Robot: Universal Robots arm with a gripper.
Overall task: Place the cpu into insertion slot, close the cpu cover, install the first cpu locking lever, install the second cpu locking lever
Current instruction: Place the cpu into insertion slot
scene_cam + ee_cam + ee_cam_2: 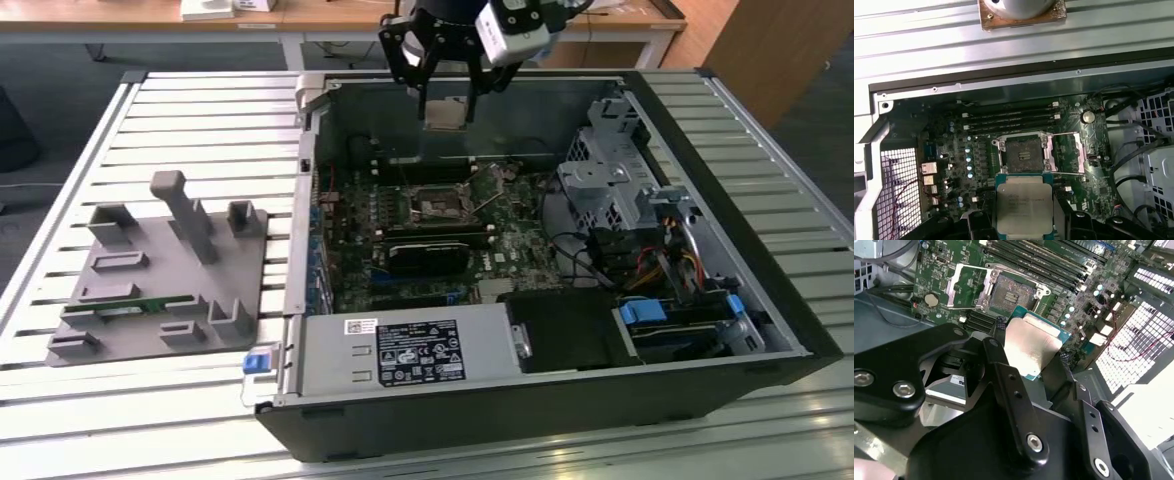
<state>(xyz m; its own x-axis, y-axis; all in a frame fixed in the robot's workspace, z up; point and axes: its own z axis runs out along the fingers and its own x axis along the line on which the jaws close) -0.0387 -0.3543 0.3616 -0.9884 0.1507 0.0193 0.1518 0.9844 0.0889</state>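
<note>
My gripper (446, 108) hangs above the open computer case, shut on the cpu (445, 116) by two opposite edges. The cpu (1031, 347) is a flat square chip with a pale metal top, and black fingers (999, 327) press on either side of it. It is held in the air, apart from the green board. The insertion slot (1023, 152) lies bare below and a little ahead of the cpu (1024, 205). The cpu cover (1066, 152), a silvery frame, is swung open beside the insertion slot (1013, 291) and rests flat next to it as the cpu cover (965, 286). On the board the insertion slot (437, 203) sits mid-case.
The case walls (310, 150) ring the board. A labelled power supply (400, 352) fills the near side, a metal drive cage (607, 180) with cables the exterior view's right. A black card (430, 252) lies near the socket. A grey fixture (160, 270) rests on the slatted table (200, 120).
</note>
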